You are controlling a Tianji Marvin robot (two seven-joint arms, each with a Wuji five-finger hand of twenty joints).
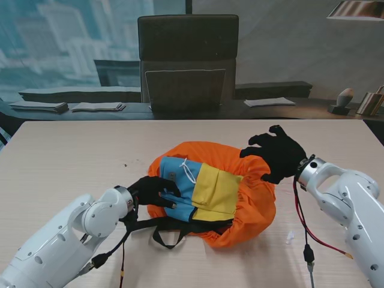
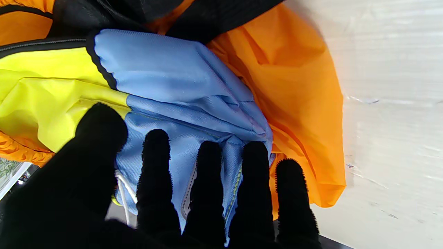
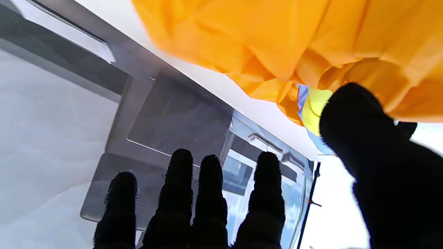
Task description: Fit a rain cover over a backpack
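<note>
On the pale table [image 1: 72, 150], the left hand [image 1: 153, 190] lies with fingers spread flat on the blue-and-yellow backpack [image 1: 201, 189], gripping nothing. The orange rain cover [image 1: 255, 207] bunches around the pack at table centre. The right hand [image 1: 276, 153] hovers spread-fingered and empty at the cover's far right edge.

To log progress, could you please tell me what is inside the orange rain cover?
A blue and yellow backpack sits inside the rain cover; its far side and underside are hidden.
</note>
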